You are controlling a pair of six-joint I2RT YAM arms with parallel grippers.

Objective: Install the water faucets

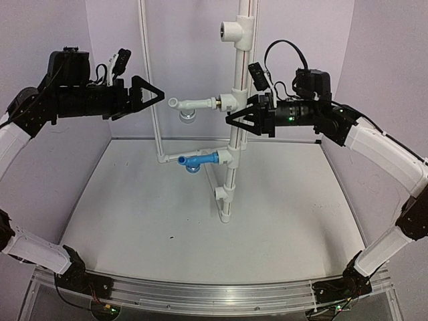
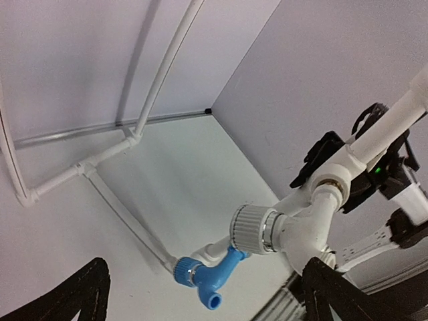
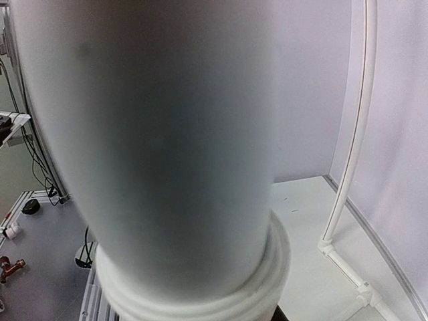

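Top view, left to right.

- Left gripper (image 1: 160,95): claw spread wide, holding nothing. It hangs in the air at 9 o'clock of the white plastic faucet with the round spout mouth (image 1: 194,104), near it but apart.
- White faucet: sits level in the upper tee fitting, spout mouth toward your left arm.
- Blue plastic faucet (image 1: 204,159): at 6 o'clock of the white one, seated in the lower fitting, well above the pale tabletop (image 1: 134,214).
- Upright white plastic pipe (image 1: 241,67): carries both fittings.
- Right gripper (image 1: 234,119): comes in from 3 o'clock and looks clamped on the upright pipe. Its wrist view shows mostly pipe; the fingers are hidden there.

Judgement: both faucets look mounted. Thread tightness cannot be read from here.

Risks for you:
- If you close the left claw off-centre on the white faucet, you bend it sideways rather than turn it, which may cross the thread.
- If the right clamp slips during any twist, the whole pipe frame turns or tips.
- Dropping the left arm toward 6 o'clock brings it against the blue faucet.
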